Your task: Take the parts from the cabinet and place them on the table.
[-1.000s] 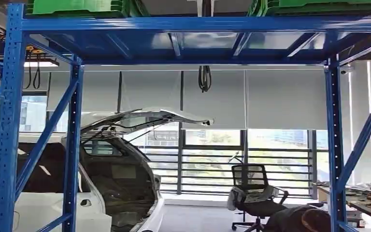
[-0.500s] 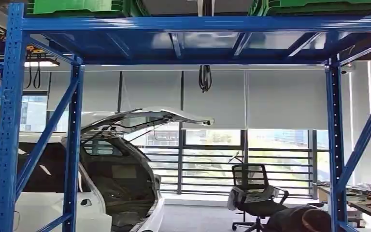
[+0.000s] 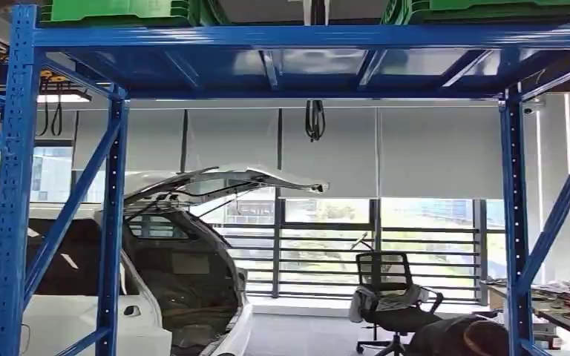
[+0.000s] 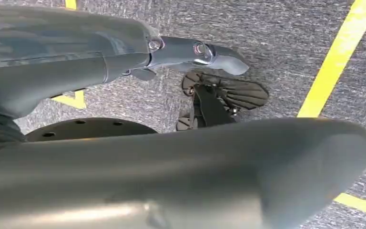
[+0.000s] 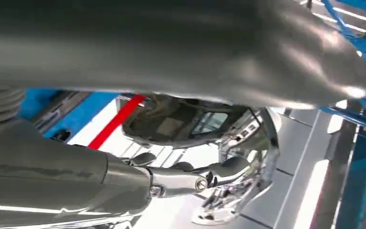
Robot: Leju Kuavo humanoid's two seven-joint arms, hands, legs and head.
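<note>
**Both robot hands empty, rack being faced**

The left robot hand (image 4: 76, 62) is being held low over the grey carpeted floor (image 4: 286, 43), with nothing being gripped. Its fingers (image 4: 209, 50) are being kept stretched out and well apart from the thick thumb (image 4: 267, 162), so the hand is being carried open. Yellow lines (image 4: 338, 57) are being shown on the floor beneath it.

The right robot hand (image 5: 100, 186) is likewise being held empty. Its fingers (image 5: 195, 181) are being kept only slightly curved and apart from the thumb (image 5: 219, 47), with nothing between them. Beyond these fingers a white car (image 5: 181, 119) with its tailgate raised is being seen, and blue beams are being caught beside it.

In the head view, a blue steel rack (image 3: 15, 185) is being faced. Its top shelf is being loaded with a green crate (image 3: 119, 10) at the left end and another green crate (image 3: 490, 9) at the right end. What the crates contain cannot be told, so the parts themselves are not being made out.

Through the open frame of the rack, the white car (image 3: 185, 282) is being seen behind the left uprights. A black office chair (image 3: 386, 297) is being seen further right, in front of a window with lowered blinds. Just past the right upright, a surface (image 3: 564, 315) is being shown with small cluttered items lying along its near edge.
</note>
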